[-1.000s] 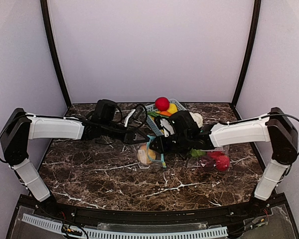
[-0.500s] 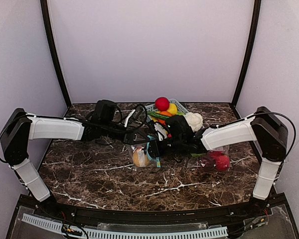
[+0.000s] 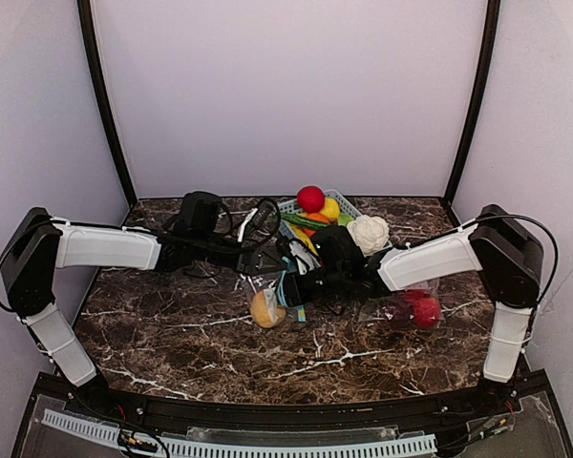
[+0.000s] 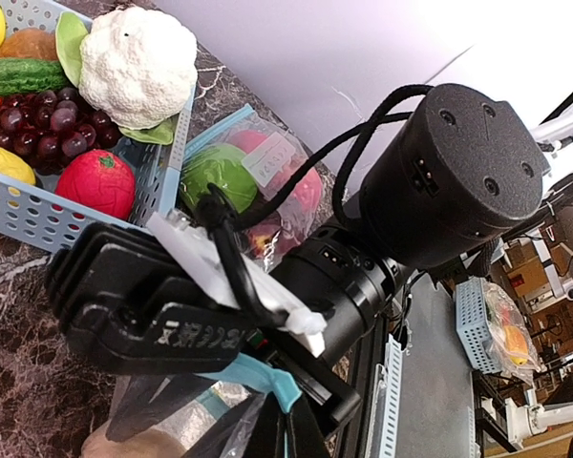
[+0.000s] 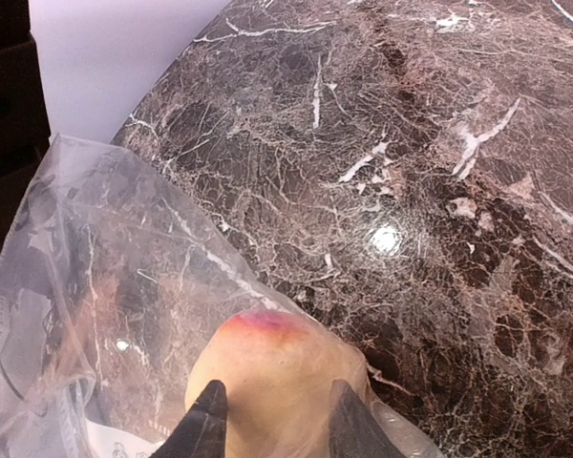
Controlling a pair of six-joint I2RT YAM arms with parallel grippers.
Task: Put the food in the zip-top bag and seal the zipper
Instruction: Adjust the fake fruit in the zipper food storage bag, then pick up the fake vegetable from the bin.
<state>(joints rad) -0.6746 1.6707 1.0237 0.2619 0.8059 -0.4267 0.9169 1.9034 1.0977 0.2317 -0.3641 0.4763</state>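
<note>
A clear bag (image 5: 95, 248) is held up over the marble table (image 5: 439, 191) where the two arms meet. Its top edge, beside the teal zipper strip, is pinched by the left gripper (image 4: 285, 441), whose fingers are pressed fully together on the plastic. A pale peach (image 5: 272, 367) with a pink blush is seen low down in the bag, sagging toward the table. The right gripper (image 5: 277, 425) is reached in at the bag's mouth, and its fingers (image 5: 205, 425) are set partly apart with one on either side of the peach. Whether they press it or merely flank it cannot be told. A light-blue basket (image 4: 38, 215) stands just behind, with a second bag (image 3: 413, 307) of red and green pieces lying beside it under the right arm.
</note>
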